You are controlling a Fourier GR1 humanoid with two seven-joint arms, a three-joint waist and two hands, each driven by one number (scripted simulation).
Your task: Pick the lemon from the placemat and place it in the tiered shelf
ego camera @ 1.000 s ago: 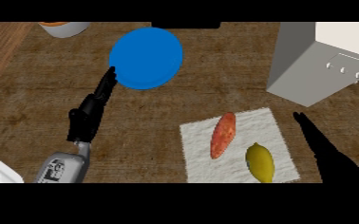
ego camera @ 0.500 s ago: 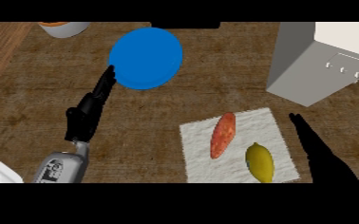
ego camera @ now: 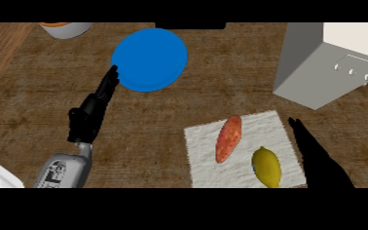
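Note:
A yellow lemon (ego camera: 266,167) lies on the white placemat (ego camera: 203,151) at the lower right, next to an orange sweet potato (ego camera: 229,139). My right hand (ego camera: 314,153) stands open just right of the lemon, straight fingers pointing up along the mat's right edge, not touching the fruit. A grey box with knobs rises at the upper right, beyond the mat. At the left, my left hand (ego camera: 91,112) rests open, its fingertips near the rim of a blue plate (ego camera: 150,58).
A grey bowl with an orange rim (ego camera: 66,28) sits at the top left. A white object's edge (ego camera: 7,179) shows at the bottom left corner. Bare wooden counter lies between the plate and the mat.
My right hand has shifted a little left, toward the placemat's edge and the lemon. The left hand and the objects have not moved.

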